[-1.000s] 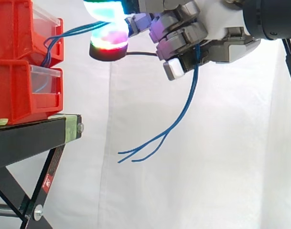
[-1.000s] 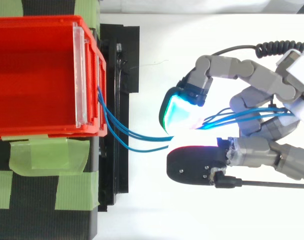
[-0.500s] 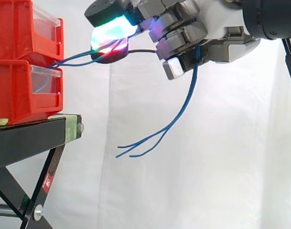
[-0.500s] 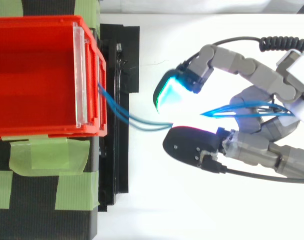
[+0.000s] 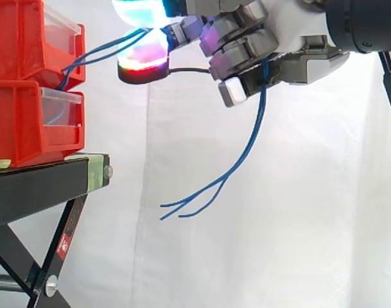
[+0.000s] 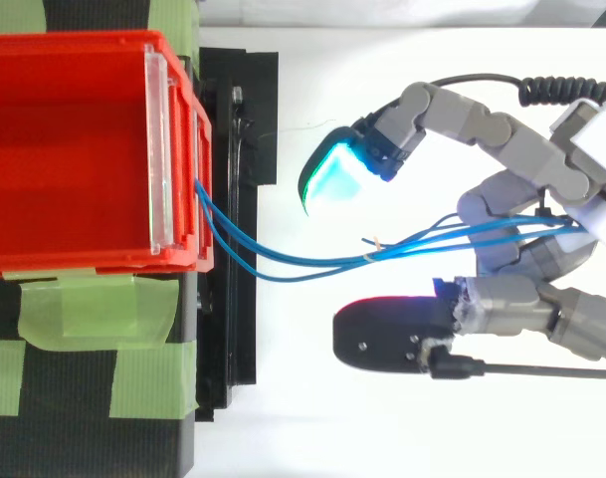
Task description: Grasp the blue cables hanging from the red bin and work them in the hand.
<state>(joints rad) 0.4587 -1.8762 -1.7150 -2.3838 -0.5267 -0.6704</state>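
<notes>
Between the lower red bin (image 6: pixel 74 149) and the hand (image 5: pixel 291 38), the blue cables (image 6: pixel 312 267) span the gap in a loose sag, coming out of the bin over its clear panel (image 6: pixel 161 149). You have them pinched under curled fingers (image 5: pixel 243 48) near the palm, loose ends dangling below. The two glowing pads (image 6: pixel 334 179) stand spread with the cables running between them, likely so you can close and roll the strands. The upper bin's floor shows bare red; what else the lower bin (image 5: pixel 22 122) holds, you cannot tell.
</notes>
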